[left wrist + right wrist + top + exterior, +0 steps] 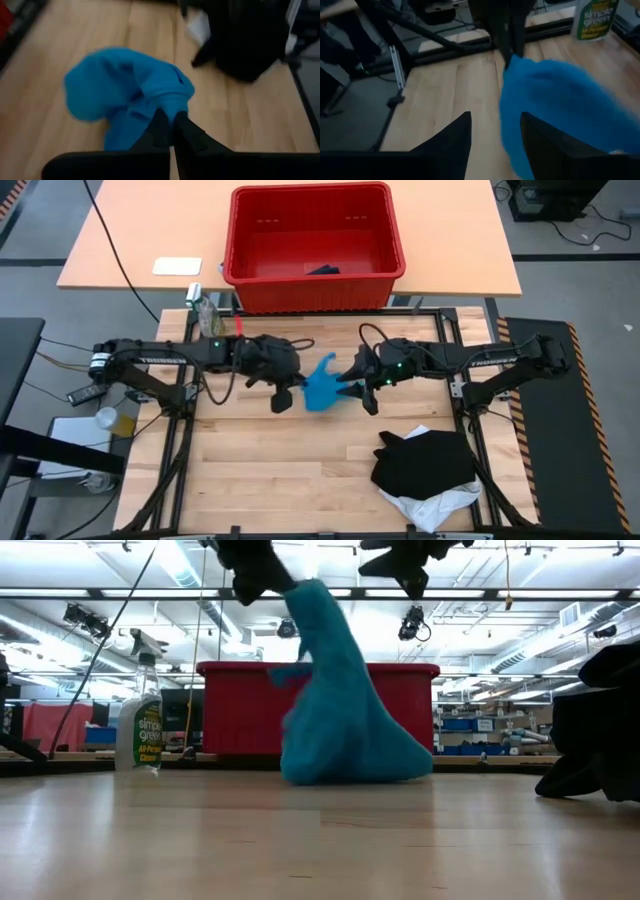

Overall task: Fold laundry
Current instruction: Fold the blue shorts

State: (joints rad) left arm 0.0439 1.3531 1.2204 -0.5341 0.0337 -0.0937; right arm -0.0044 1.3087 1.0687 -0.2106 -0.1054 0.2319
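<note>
The bright blue garment (pixel 340 710) hangs from my left gripper (pixel 171 116), which is shut on it above the middle of the table (pixel 250 480). The garment's wide lower end (pixel 355 762) rests on the wood. My right gripper (pixel 495 135) is open close beside the blue garment (pixel 322 385), on its right. The black garment (pixel 425 460) lies bunched near the table's right front, on top of the white one (pixel 432 505). My left gripper pinches a bunched upper part of the blue garment (pixel 172 102) between its two fingers, slanting down from the table's left; how many layers I cannot tell. The cloth hangs below the fingers, its lower end on the table. Whether my right gripper touches the blue cloth I cannot tell.
A red basket (pixel 315 245) stands on the desk beyond the far edge, with a dark item (pixel 322 270) inside. A spray bottle (pixel 140 730) stands at the far left corner. Bare wood lies at the table's near left.
</note>
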